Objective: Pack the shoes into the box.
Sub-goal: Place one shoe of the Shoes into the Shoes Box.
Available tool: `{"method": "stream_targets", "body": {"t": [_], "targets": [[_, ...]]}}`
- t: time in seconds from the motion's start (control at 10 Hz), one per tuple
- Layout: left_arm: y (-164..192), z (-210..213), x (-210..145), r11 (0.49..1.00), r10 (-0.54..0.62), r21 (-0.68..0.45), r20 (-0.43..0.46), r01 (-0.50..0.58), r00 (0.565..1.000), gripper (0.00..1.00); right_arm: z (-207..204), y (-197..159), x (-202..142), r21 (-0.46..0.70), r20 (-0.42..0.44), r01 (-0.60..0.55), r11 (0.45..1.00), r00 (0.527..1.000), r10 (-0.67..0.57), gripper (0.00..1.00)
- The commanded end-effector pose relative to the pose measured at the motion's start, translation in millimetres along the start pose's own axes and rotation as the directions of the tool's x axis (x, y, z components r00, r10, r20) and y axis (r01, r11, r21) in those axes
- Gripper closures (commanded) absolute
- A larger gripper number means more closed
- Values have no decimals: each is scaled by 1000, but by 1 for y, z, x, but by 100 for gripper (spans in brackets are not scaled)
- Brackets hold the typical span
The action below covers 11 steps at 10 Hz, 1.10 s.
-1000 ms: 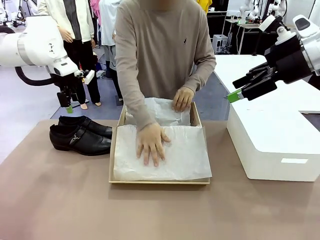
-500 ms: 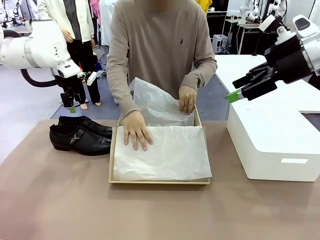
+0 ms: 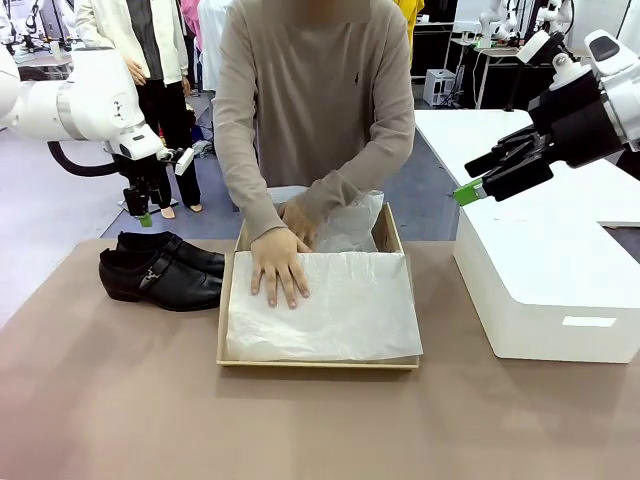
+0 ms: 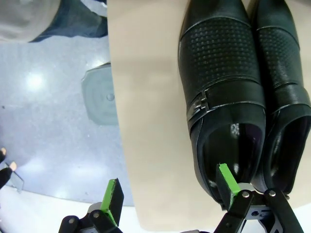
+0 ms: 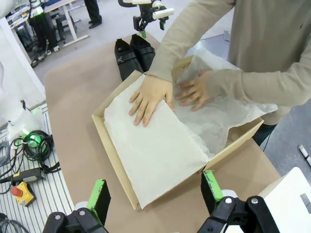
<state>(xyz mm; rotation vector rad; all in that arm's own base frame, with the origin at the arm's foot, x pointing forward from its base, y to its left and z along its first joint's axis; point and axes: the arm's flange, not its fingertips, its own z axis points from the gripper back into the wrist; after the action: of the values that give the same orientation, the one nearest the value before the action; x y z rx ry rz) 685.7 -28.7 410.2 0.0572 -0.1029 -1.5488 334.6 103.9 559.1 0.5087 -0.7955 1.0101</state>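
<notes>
Black shoes (image 3: pixel 160 268) sit unpacked toward the table's far left corner, beside the box (image 3: pixel 320 364), where a person's hand (image 3: pixel 278 268) flattens tissue paper (image 3: pixel 345 315); packing hasn't begun. Left end effector (image 4: pixel 170 189) hangs open over the shoes, right end effector (image 5: pixel 155 191) open, aloft

Place: robotics lab in an open hall.
Arm: white left arm (image 3: pixel 70 100) at 10 o'clock above the brown counter (image 3: pixel 120 400).
Wiring: coiled cables (image 5: pixel 31 143) and a red emergency-stop button (image 5: pixel 18 191) at 8 o'clock, right wrist view.
Floor: glossy grey floor (image 4: pixel 48 97).
Furniture: white table (image 3: pixel 450 135) at 1 o'clock.
</notes>
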Motion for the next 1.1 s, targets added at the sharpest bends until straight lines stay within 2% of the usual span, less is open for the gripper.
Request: {"method": "stream_targets", "body": {"t": [0.0,1.0], "targets": [[12,-1,0,998,-34,-53,-6,33,999,0,-2,-4,-1,13,23,-25,1000,999,24,0],[21,-22,-3,988,-10,-152,-16,7,1000,0,-2,-4,-1,13,23,-25,1000,999,24,0]]}}
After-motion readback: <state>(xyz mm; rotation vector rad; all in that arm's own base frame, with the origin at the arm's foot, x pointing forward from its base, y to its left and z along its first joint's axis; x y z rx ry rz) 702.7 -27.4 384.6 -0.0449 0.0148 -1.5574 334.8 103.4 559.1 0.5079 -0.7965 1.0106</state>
